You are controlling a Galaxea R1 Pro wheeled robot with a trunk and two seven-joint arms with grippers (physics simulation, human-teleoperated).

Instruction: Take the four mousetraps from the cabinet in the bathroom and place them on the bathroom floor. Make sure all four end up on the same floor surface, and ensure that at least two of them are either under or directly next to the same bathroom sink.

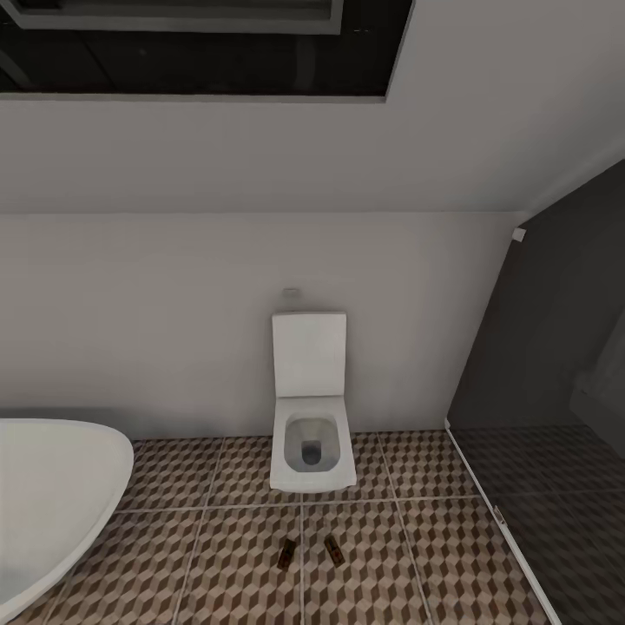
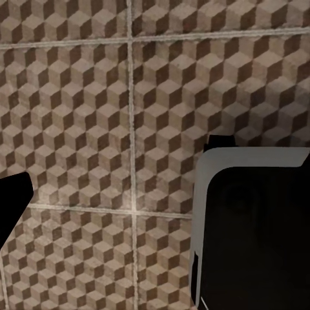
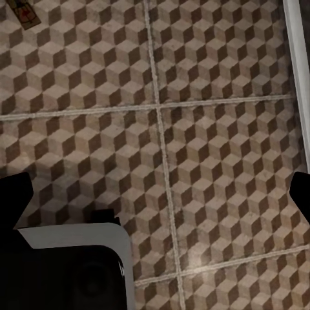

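So two mousetraps [image 1: 286, 553] [image 1: 332, 547] are seen lying flat on the cube-patterned bathroom floor [image 1: 217, 564], close together but apart, just in front of a white toilet [image 1: 311, 451] set against the pale wall [image 1: 174, 330]. One of them is also caught at the corner of the right wrist view [image 3: 24, 13]. From each wrist camera the floor is looked at straight down, so both arms appear to be held low with the fingers pointed at the tiles. The left gripper [image 2: 13, 206] and the right gripper [image 3: 155, 194] are shown only as dark fingertips at the frame edges, spread wide with nothing between them. A grey-edged dark body [image 2: 252, 226] is seen beside each. Room is bounded by a white bathtub [image 1: 52, 495] on the left and a white threshold strip [image 1: 499, 516] on the right, past which darker tiles [image 1: 564, 521] are laid.
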